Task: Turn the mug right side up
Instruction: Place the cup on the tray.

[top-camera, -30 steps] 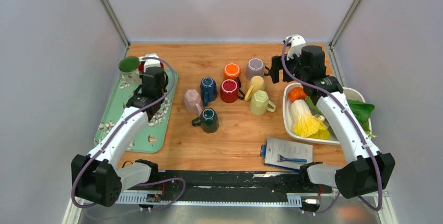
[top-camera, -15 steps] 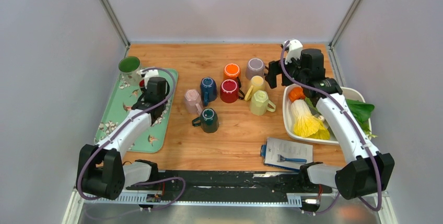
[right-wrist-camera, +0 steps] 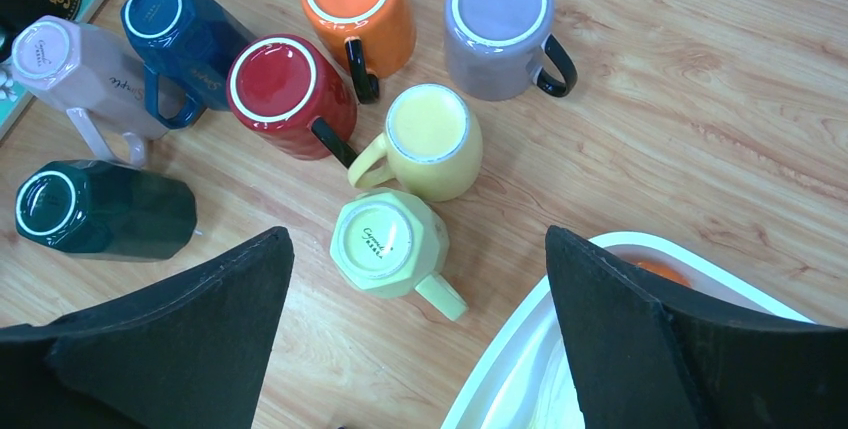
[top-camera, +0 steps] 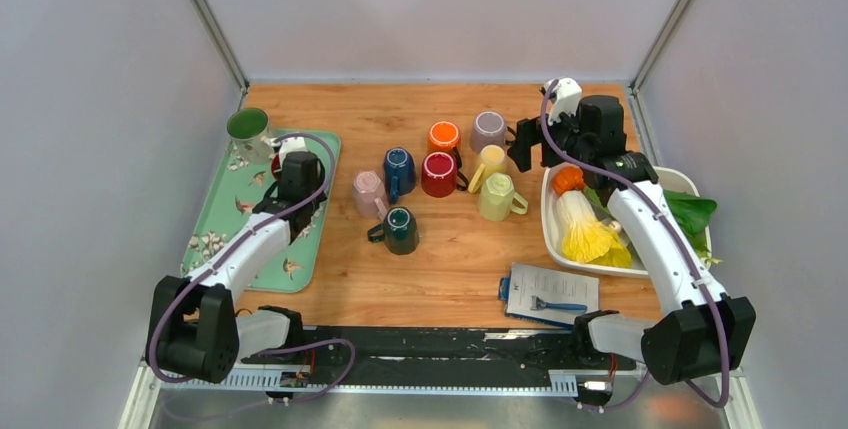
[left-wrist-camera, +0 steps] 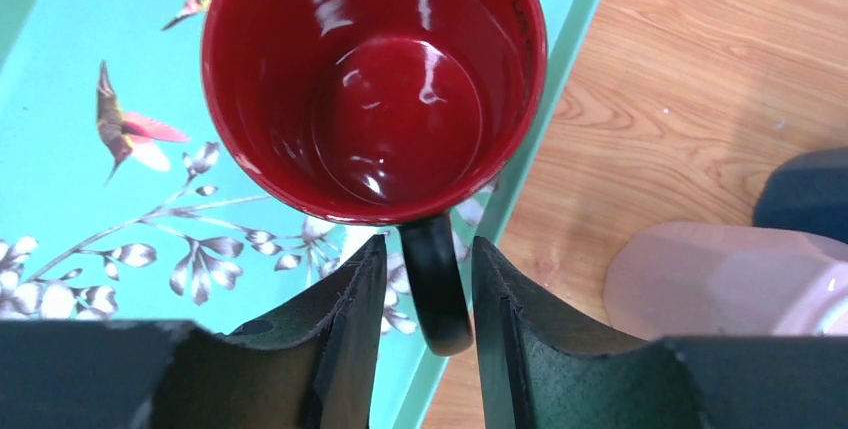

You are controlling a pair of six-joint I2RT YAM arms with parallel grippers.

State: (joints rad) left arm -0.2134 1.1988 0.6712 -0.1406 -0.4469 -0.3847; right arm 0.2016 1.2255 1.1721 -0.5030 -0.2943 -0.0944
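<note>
Teal tray [top-camera: 215, 217] sits at 9 o'clock on the tabletop [top-camera: 450, 269]. A green-lined mug [top-camera: 246, 126] stands upright at the tray's 11 o'clock corner.

Task item is the black mug [left-wrist-camera: 375, 79] with a red inside. It's on the tray by the 1 o'clock edge, mouth up. Its handle [left-wrist-camera: 435, 289] points roughly to 6 o'clock, toward the arm bases.

Left fingers [left-wrist-camera: 340, 339] straddle that handle. One looks to be touching it and there's a thin gap at the other. Can't tell if it's actually clamped.

Mid-tabletop there's a cluster of eight mugs, all bottoms-up:
- pink mug [top-camera: 367, 192] at the cluster's 9 o'clock
- navy mug [top-camera: 398, 167] just beside the pink one, at its 1 o'clock
- dark green mug [top-camera: 401, 229] at 6 o'clock
- orange mug [top-camera: 443, 136] at 12 o'clock
- red mug [top-camera: 438, 173] at the orange mug's 6 o'clock, just beside it
- grey mug [top-camera: 488, 129] at 1 o'clock
- yellow mug [top-camera: 490, 161] at the grey mug's 6 o'clock
- pale green mug [top-camera: 497, 196] at 4 o'clock

Right fingers [right-wrist-camera: 190, 339] are spread wide and holding nothing. They hover above the cluster's 3 o'clock side, and in the wrist view the pale green mug shows in the span between them.

White dish [top-camera: 549, 214] at 3 o'clock holds vegetables [top-camera: 585, 231]. Booklet [top-camera: 565, 287] is at 5 o'clock with a blue fork [top-camera: 560, 305] lying on it.
</note>
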